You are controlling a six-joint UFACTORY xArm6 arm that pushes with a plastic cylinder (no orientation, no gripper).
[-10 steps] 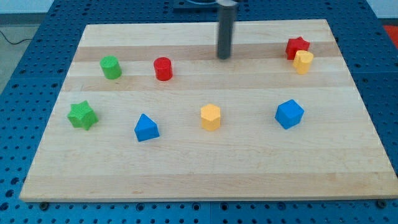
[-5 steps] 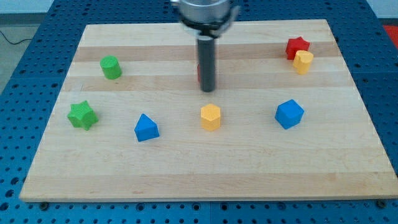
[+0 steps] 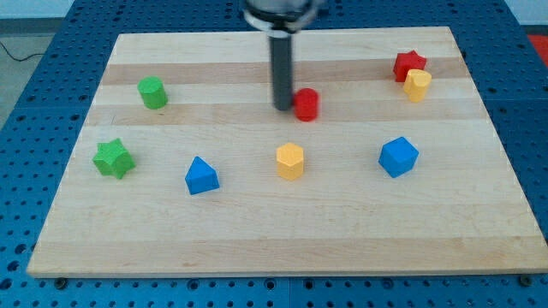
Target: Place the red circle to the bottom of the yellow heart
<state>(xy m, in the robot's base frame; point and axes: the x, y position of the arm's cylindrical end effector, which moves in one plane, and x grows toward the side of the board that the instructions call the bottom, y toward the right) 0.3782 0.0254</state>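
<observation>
- Gripper there is none: the arm ends in a dark rod, and my tip [image 3: 283, 107] stands just beside the red circle [image 3: 306, 103], on its left, holding nothing.
- The red circle sits on the tabletop [image 3: 257, 231] near the middle of the top half.
- The yellow heart [image 3: 418, 85] lies near the top right corner, touching the red star [image 3: 409, 64] above it.
- A green cylinder [image 3: 153, 92] and a green star [image 3: 113, 159] are by the left edge.
- A blue triangle [image 3: 201, 175], a yellow hexagon [image 3: 290, 161] and a blue block [image 3: 398, 156] run across the middle.
</observation>
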